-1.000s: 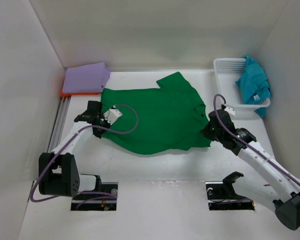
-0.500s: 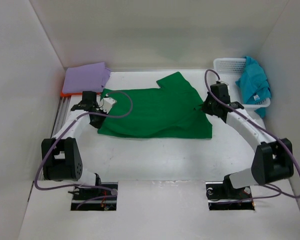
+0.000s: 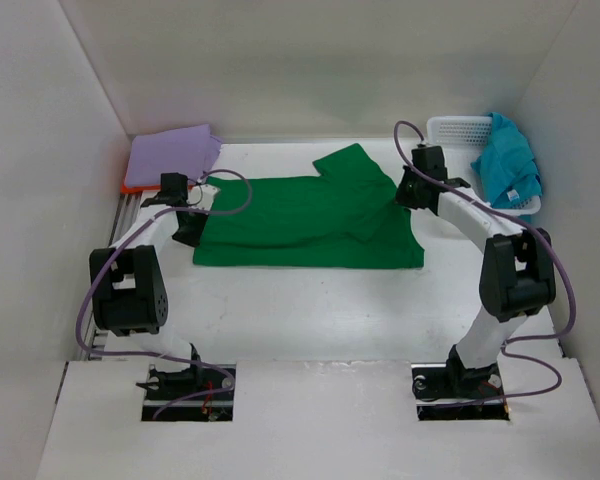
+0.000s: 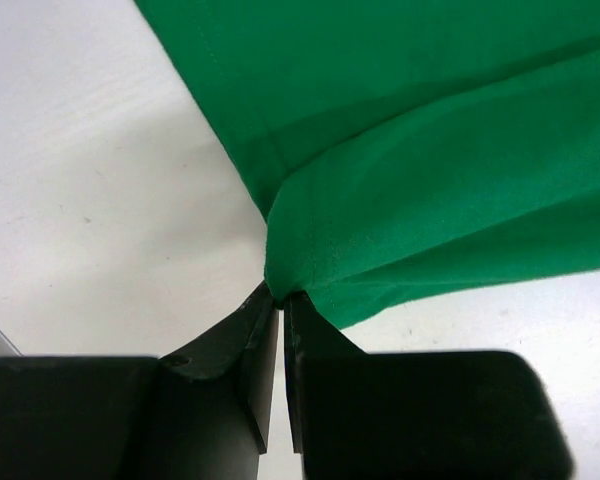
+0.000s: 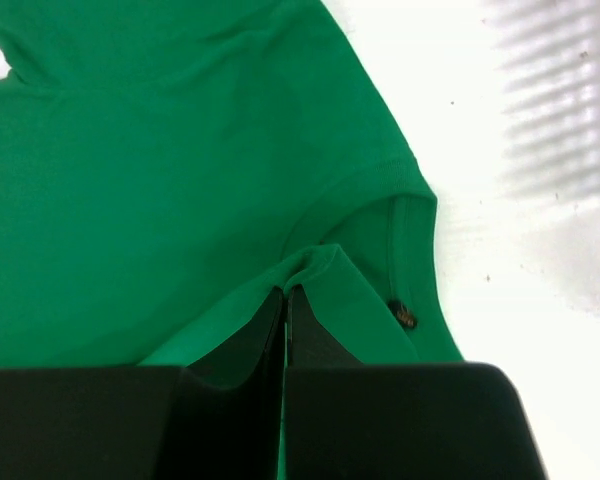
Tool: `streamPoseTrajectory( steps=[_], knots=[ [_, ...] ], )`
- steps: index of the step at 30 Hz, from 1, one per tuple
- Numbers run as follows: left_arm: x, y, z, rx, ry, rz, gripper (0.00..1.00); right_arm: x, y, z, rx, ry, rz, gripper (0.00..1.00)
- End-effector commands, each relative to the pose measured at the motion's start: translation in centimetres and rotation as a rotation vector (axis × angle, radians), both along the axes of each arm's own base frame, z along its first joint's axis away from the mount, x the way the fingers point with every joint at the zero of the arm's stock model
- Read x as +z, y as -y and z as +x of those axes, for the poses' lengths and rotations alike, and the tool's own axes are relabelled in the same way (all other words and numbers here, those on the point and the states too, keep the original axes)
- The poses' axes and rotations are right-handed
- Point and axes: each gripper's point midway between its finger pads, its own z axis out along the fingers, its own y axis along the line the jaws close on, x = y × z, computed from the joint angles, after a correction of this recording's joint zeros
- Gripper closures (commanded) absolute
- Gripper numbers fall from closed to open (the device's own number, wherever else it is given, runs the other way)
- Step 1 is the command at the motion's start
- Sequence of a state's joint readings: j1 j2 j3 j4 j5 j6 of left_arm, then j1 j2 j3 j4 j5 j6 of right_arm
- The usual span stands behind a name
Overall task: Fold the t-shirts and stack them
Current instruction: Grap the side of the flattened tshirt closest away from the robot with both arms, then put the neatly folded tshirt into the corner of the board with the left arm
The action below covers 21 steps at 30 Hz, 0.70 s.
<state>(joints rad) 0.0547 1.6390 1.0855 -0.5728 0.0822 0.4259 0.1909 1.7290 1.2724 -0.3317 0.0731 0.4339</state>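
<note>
The green t-shirt [image 3: 310, 222] lies across the middle of the table, its near half folded back over its far half, one sleeve pointing to the rear. My left gripper [image 3: 196, 214] is shut on its left edge; in the left wrist view the jaws [image 4: 280, 294] pinch a bunched hem of green cloth [image 4: 430, 150]. My right gripper [image 3: 404, 196] is shut on the right edge, and the right wrist view has its tips [image 5: 285, 290] clamped on a fold of the green cloth [image 5: 130, 180]. A folded lavender t-shirt [image 3: 173, 155] rests on an orange one [image 3: 130, 187] at the back left. The teal t-shirt [image 3: 507, 165] hangs crumpled over the basket.
A white mesh basket [image 3: 450, 130] stands at the back right, close behind the right arm. White walls enclose the table on three sides. A metal rail [image 3: 118, 225] runs along the left edge. Cables loop from both wrists.
Both grippers carried the shirt's near edge away toward the back, folding the green t-shirt in half. Both arms now stretch far out over the table.
</note>
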Motion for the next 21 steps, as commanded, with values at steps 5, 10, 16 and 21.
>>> streamPoseTrajectory(
  steps=[5, 10, 16, 21],
  knots=[
    [-0.9, -1.3, 1.1, 0.147, -0.034, -0.041, 0.92, 0.1, -0.1, 3.0, 0.021, 0.026, -0.023, 1.0],
    [-1.3, -1.8, 1.3, 0.169, -0.052, -0.04, 0.87, -0.4, -0.1, 4.1, 0.024, 0.014, -0.034, 0.99],
    [1.4, -4.4, 2.1, 0.19, 0.027, 0.005, 0.66, 2.0, -0.5, 4.8, 0.032, 0.049, -0.023, 0.63],
    [6.2, -3.9, -0.2, -0.052, 0.171, 0.114, 0.46, 3.7, 1.9, -0.8, -0.053, -0.002, -0.071, 0.43]
  ],
)
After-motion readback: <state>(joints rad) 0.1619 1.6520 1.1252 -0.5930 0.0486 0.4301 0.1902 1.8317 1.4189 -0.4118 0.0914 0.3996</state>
